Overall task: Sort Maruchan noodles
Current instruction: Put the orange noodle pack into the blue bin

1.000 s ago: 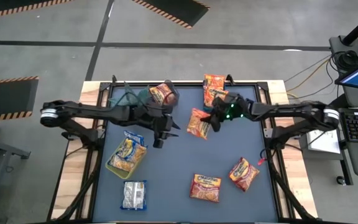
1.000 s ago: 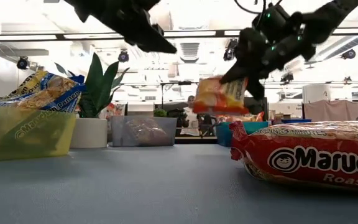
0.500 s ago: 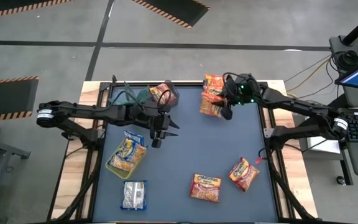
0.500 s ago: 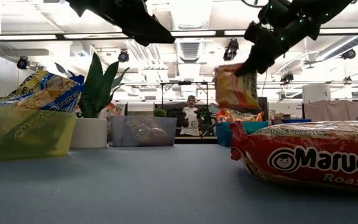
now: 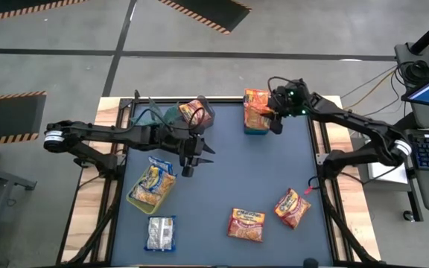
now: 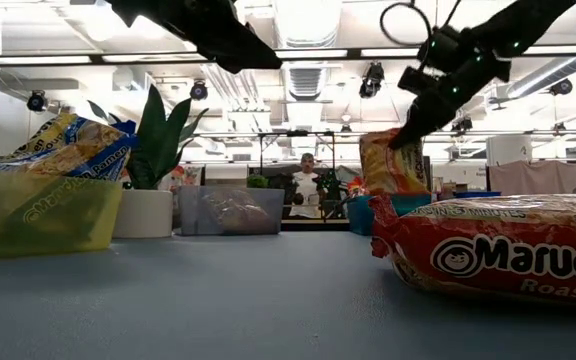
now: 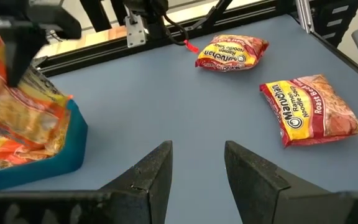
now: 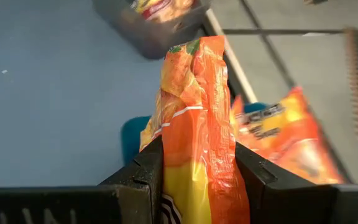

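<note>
My right gripper (image 5: 272, 121) is at the table's far edge, shut on an orange Maruchan packet (image 6: 392, 165) that hangs over the teal bin (image 5: 258, 131). Other orange packets (image 5: 257, 97) lie in that bin. Two red packets (image 5: 246, 224) (image 5: 292, 208) lie flat near the table's front right. A whitish packet (image 5: 160, 232) lies flat at the front left. Yellow-and-blue packets (image 5: 155, 181) stick out of the yellow bin (image 5: 136, 199). My left gripper (image 7: 196, 163) hovers open left of the table's centre, nothing between its fingers. My right gripper pinches the orange packet between its two fingers (image 8: 146, 167), one on each broad face, at the packet's upper end (image 6: 400, 140). The fingers slant down from the table's right side. The packet hangs upright below them, its lower end (image 6: 390, 190) at the teal bin's rim.
A grey see-through bin (image 5: 196, 113) holding a packet and a potted plant (image 5: 157, 116) stand at the far left. The large packet (image 6: 498, 250) fills the low view's right foreground. A person (image 6: 306, 192) stands in the room beyond the table.
My right gripper has carried the orange packet from the table's middle toward the far edge and somewhat up, to above the teal bin. The wrist has rolled, and the packet has turned from lying slanted to hanging upright.
</note>
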You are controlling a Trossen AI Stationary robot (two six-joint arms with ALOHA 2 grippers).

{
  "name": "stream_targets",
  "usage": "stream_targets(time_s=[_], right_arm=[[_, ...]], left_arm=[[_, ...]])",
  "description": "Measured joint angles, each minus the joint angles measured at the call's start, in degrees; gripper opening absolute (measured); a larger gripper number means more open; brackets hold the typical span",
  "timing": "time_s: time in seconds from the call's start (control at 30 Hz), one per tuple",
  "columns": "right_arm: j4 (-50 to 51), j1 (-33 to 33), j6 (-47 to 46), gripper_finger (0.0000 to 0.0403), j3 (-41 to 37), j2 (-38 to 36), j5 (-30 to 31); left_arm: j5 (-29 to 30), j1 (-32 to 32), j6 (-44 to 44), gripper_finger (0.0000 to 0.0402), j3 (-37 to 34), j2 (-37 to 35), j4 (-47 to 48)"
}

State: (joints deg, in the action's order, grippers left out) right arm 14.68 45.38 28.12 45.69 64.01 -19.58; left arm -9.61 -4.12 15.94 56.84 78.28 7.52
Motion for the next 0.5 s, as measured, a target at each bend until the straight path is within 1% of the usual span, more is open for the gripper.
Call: stream_targets(time_s=[0.1, 0.2, 0.33, 0.5], right_arm=[[-0.16, 0.45, -0.01, 0.0115, -0.02, 2.69, -2.65], [-1.3, 0.42, 0.02, 0.0115, 0.04, 5.63, -3.77], [-2.49, 0.42, 0.21, 0.0115, 0.13, 8.94, -4.24], [-2.59, 0.38, 1.5, 0.0115, -0.04, 10.99, -3.41]], left_arm=[[-0.01, 0.0, 0.07, 0.013, -0.02, 0.02, -1.0], [0.0, 0.0, 0.49, 0.013, -0.02, 0.03, -1.13], [0.0, 0.0, 0.47, 0.013, -0.02, 0.04, -1.12], [0.0, 0.0, 0.47, 0.013, -0.02, 0.04, -1.12]])
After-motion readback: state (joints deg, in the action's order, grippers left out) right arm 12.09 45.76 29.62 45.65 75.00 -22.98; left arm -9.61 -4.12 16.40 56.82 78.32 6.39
